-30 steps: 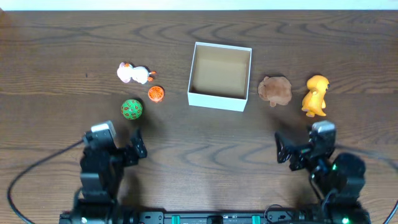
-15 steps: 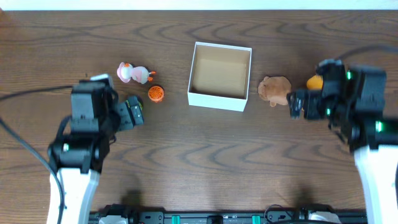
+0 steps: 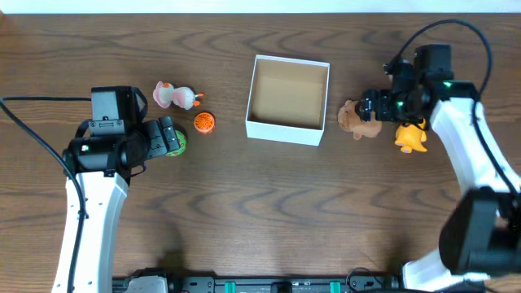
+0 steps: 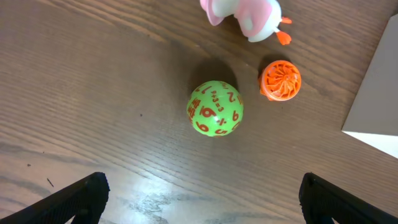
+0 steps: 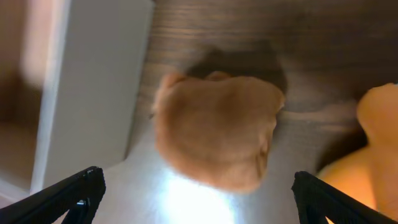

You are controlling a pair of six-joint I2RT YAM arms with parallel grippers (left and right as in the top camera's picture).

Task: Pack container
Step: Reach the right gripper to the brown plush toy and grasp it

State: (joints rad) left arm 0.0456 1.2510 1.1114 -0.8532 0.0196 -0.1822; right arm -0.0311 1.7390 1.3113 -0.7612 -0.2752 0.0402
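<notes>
The container, a square white box (image 3: pixel 281 130) with a tan inside, stands empty at the table's centre back. Its wall also shows in the left wrist view (image 4: pixel 376 93) and the right wrist view (image 5: pixel 93 93). My left gripper (image 3: pixel 165 138) (image 4: pixel 202 199) is open just short of a green ball with orange numbers (image 3: pixel 177 144) (image 4: pixel 215 108). A small orange ball (image 3: pixel 204 122) (image 4: pixel 280 79) and a pink-white duck (image 3: pixel 175 96) (image 4: pixel 249 15) lie beyond it. My right gripper (image 3: pixel 370 107) (image 5: pixel 199 199) is open over a brown plush toy (image 3: pixel 352 119) (image 5: pixel 214 130).
A yellow-orange duck toy (image 3: pixel 411 138) (image 5: pixel 379 137) stands right beside the brown plush, under my right arm. The table's far edge runs along the top of the overhead view. Cables trail from both arms.
Both arms have swung out from the table's front. The left gripper has come up to the green ball. The right gripper has moved forward and down over the brown plush.
</notes>
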